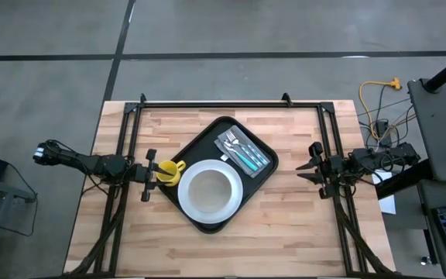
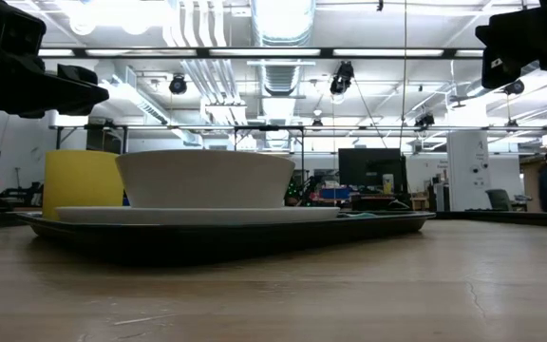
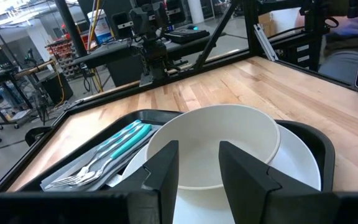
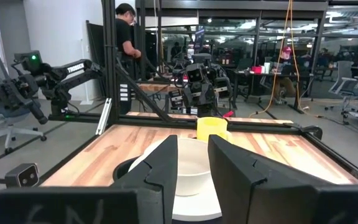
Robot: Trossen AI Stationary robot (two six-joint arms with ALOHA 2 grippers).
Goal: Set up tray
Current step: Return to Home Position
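Wooden desk [image 1: 300,225] seen across lower middle of high view. Black tray [image 1: 201,146] placed at frame centre, turned diagonally. Left tool [image 1: 147,177] held just left of tray, fingers spread, nothing gripped. Right tool [image 1: 310,164] held right of centre, apart from tray, fingers likewise spread. White plate [image 3: 298,163] set in tray's lower half, white bowl [image 1: 210,191] on it. Gray napkin [image 1: 262,159] laid in tray's upper right, cutlery [image 1: 243,151] on it. Yellow mug [image 1: 169,172] stood at tray's left corner.
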